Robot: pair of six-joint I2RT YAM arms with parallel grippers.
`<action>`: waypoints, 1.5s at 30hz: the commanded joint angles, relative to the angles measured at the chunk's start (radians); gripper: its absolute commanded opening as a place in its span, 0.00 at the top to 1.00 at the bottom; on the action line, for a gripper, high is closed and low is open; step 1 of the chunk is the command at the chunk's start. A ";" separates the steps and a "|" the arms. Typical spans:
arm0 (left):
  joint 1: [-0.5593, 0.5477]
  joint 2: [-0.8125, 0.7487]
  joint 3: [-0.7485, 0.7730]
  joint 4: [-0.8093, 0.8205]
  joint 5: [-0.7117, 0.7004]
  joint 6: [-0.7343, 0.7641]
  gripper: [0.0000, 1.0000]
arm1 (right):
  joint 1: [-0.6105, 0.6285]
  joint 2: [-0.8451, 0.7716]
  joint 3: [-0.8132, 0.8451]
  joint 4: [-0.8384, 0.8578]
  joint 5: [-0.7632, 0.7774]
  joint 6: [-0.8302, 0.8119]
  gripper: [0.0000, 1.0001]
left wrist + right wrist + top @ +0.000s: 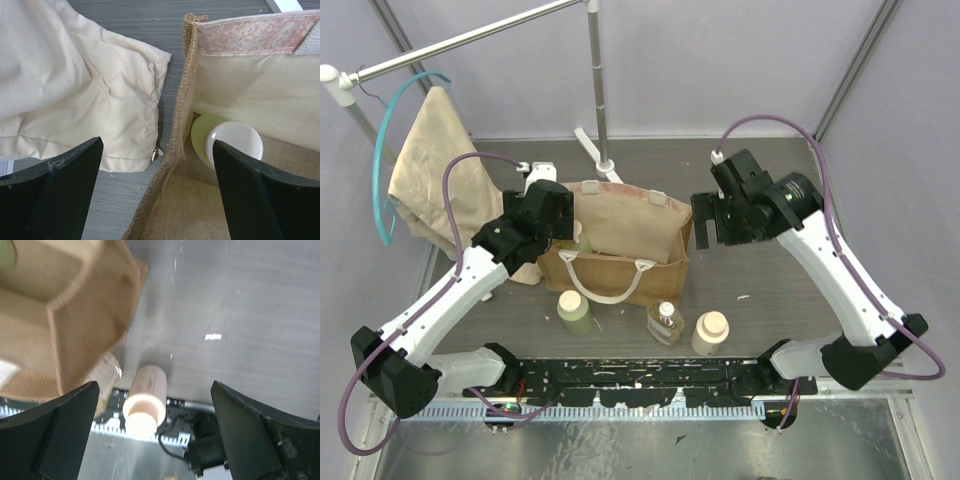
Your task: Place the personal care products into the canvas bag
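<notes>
My left pincer (156,147) is hanging spread wide over the left end of the canvas bag (620,240), with nothing between the fingers. One finger is sitting over the limp beige cloth (75,90) and the other over the bag's interior. The bag's coarse end wall is running up between them. One pale green bottle (220,142) is standing inside the bag at that left end, cap up, against the cream lining.

My right pincer (154,386) is also spread wide and gripping nothing. It is hovering above the bench (770,290) just off the bag's right end. That wrist view is blurred. The cream bottle (710,332) with the wide round cap is showing below, between my two fingers, upright on the bench.

Three bottles are standing outside the bag, in a row along its near side:
- The second pale green bottle (574,312) is on the left.
- The clear bottle (666,322) with amber liquid is in the middle, just by the bag's near right corner.
- The cream bottle is to its right.

All three are upright and apart from each other.

The beige cloth is hanging from a teal hanger (383,170) on the rack bar (470,40) at far left. Its lower part is lying on the bench just beside the bag.
</notes>
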 commanded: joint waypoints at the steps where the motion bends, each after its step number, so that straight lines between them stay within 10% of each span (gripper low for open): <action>1: 0.022 -0.009 -0.014 0.008 0.029 -0.002 0.02 | 0.005 -0.109 -0.099 -0.041 -0.146 0.111 0.00; 45: 0.030 -0.013 -0.033 0.022 0.046 -0.015 0.02 | 0.226 -0.148 -0.718 0.243 -0.137 0.163 0.04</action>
